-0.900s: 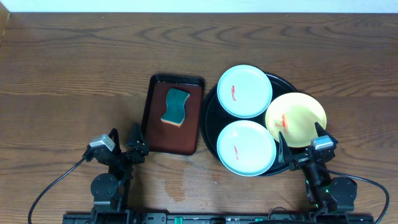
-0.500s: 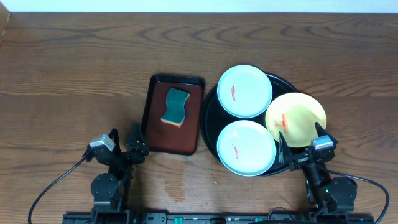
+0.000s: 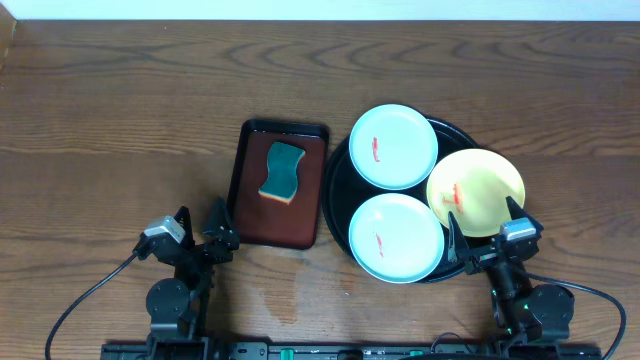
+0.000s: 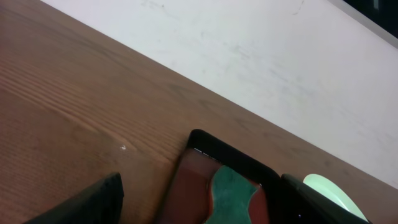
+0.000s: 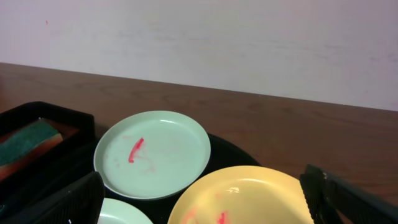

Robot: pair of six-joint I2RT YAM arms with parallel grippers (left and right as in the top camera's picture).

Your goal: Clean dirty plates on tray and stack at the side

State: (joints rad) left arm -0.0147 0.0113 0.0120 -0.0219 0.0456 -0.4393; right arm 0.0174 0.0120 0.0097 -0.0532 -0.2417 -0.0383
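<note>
Plainly, nothing is done yet. The far plate (image 3: 393, 146), the near plate (image 3: 396, 237) and the yellow plate (image 3: 476, 192) all lie on the tray (image 3: 337, 196), each with its red smear. They sit at 11, 7 and 3 o'clock of it, and the yellow one appears to lap out over the rim. None is stacked on the desk (image 3: 120, 120). The sponge (image 3: 283, 172) lies untouched in the brown tray (image 3: 300, 215), which is just beside the tray at its 9 o'clock.

The left pincer (image 3: 203, 228) sits at 7 o'clock of the brown tray, its fingers spread wide and holding nothing. The right pincer (image 3: 485, 230) sits at 5 o'clock of the tray, by the near edge of the yellow plate, likewise agape and empty.

So the whole job is left, by my reading: take up the sponge, wipe the smear from each plate, lift each clean one off, and pile the three beside the tray. The sponge is nearer the left pincer and the plates nearer the right, so that split of the work looks likely.
</note>
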